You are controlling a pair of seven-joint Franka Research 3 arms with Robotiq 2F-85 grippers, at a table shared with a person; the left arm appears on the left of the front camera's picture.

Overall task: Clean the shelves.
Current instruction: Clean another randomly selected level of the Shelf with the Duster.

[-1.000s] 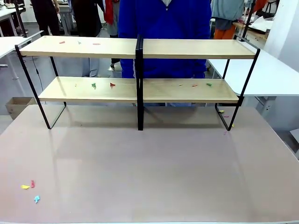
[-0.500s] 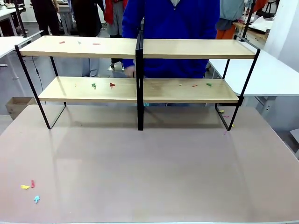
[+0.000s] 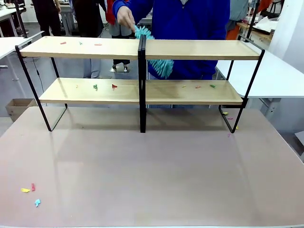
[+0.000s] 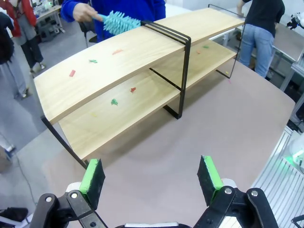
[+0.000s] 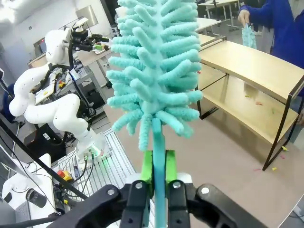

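The shelves (image 3: 199,49) stand across the far half of the table, two light-wood boards on a black frame. Small coloured scraps (image 3: 97,44) lie on the top board's left half, and more scraps (image 3: 114,86) on the lower board. Behind the centre post a person's hand (image 3: 126,16) holds a teal duster (image 3: 161,66) slanting down behind the top board. My left gripper (image 4: 151,178) hangs open above the table in front of the shelves (image 4: 118,61). My right gripper (image 5: 158,173) is shut on the handle of a second teal duster (image 5: 154,61), upright, well short of the shelves (image 5: 247,61).
A few paper scraps (image 3: 31,189) lie on the table's front left, and some (image 3: 228,115) by the shelves' right foot. White tables (image 3: 280,76) flank the shelves on both sides. A cardboard box (image 3: 16,107) sits on the floor at left. Other people stand behind.
The person has shifted right and lifted a hand from behind the lower board to above the top board, bringing a teal duster into sight.
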